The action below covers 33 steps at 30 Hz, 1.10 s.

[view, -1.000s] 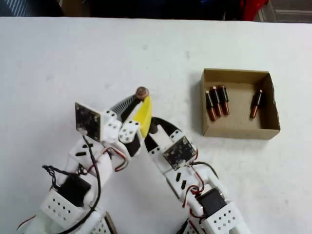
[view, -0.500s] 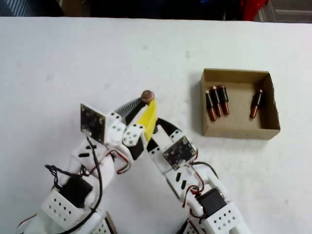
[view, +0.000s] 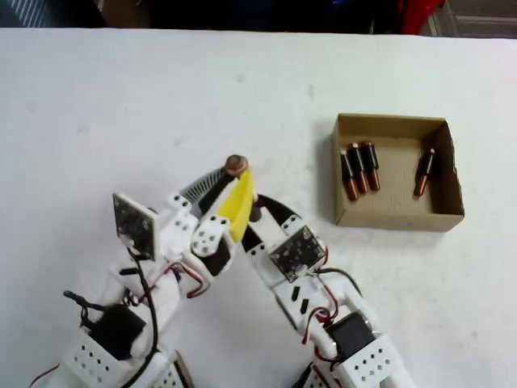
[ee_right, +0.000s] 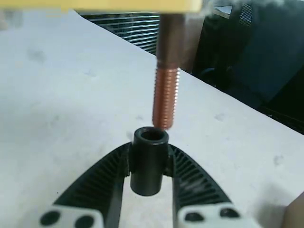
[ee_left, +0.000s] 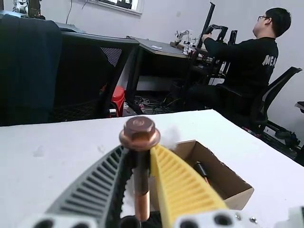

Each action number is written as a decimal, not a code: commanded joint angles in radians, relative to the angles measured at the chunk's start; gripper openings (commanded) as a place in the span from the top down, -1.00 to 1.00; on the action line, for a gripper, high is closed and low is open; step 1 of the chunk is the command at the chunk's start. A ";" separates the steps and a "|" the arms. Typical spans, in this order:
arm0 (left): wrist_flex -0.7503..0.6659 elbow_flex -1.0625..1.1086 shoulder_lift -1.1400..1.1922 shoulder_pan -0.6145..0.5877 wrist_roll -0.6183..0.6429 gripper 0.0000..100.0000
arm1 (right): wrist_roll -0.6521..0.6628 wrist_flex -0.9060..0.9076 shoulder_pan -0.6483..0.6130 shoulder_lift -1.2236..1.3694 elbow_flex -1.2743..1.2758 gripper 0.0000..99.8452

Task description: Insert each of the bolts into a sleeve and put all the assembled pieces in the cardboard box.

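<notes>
White tabletop runs under both arms, which come in from its near edge and meet around the middle.

On my right wrist view, the right hand is closed around a short black sleeve. Its two dark ribbed fingers press on either side of it and hold it upright with the open bore facing up.

The copper-coloured bolt hangs straight above that bore, threaded end down. Its tip is right at the sleeve's rim, and I cannot tell whether it touches the rim or is just clear of it.

The left hand has the bolt pinched by the shank between a grey ribbed finger and a yellow one. They are closed tight on it, and the flanged hex head stands up above the fingertips. From the high view the two hands sit tip to tip, the left one above the right.

Farther out, toward the right edge of the tabletop and well apart from the hands, lies the cardboard box, open at the top. Four assembled pieces lie inside on its floor. Three are side by side near its left wall and one is alone near its right wall.

Beyond the far edge of the tabletop I see dark chairs and a desk.
</notes>
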 commanded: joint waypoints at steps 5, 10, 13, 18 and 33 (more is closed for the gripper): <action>-0.003 -0.011 -0.025 -0.085 0.015 0.96 | 0.009 -0.022 -0.007 -0.012 -0.021 0.97; -0.002 -0.009 -0.025 -0.045 0.012 0.96 | 0.014 -0.022 -0.007 -0.012 -0.021 0.97; -0.002 -0.009 -0.025 -0.048 0.011 0.96 | 0.015 -0.022 -0.007 -0.012 -0.021 0.97; -0.008 0.025 -0.025 -0.048 0.012 0.96 | 0.017 -0.022 -0.007 -0.012 -0.021 0.97; -0.009 0.040 -0.028 -0.044 0.015 0.96 | 0.017 -0.022 -0.007 -0.012 -0.021 0.97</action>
